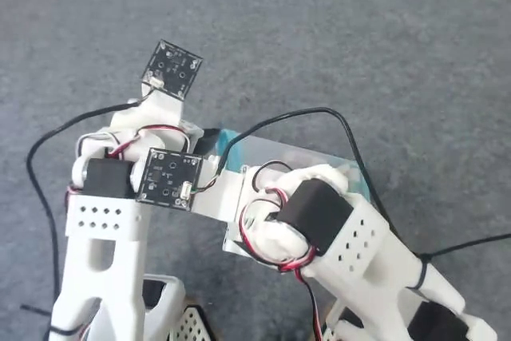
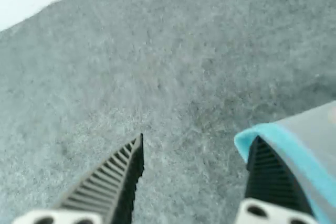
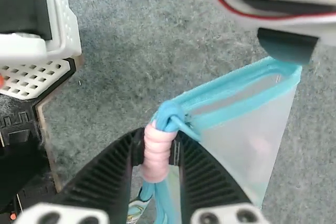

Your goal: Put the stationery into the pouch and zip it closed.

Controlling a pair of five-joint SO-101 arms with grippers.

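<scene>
The pouch (image 1: 297, 157) is translucent with light-blue trim and is held above the grey mat between the two arms. In the right wrist view my right gripper (image 3: 159, 141) is shut on the pink zipper pull (image 3: 157, 153), at one end of the pouch's (image 3: 247, 124) blue zipper edge. A faint pinkish item shows through the pouch wall. My left gripper (image 2: 198, 142) stands open at the pouch's opposite end. The pouch's blue corner (image 2: 283, 142) rests against one of its fingers (image 2: 270, 179), and bare mat lies between the jaws.
A white perforated arm base (image 3: 34, 51) stands close beside the right gripper. Black cables (image 1: 335, 121) cross the mat over the pouch and to the left. Open grey mat (image 1: 359, 45) stretches beyond the arms.
</scene>
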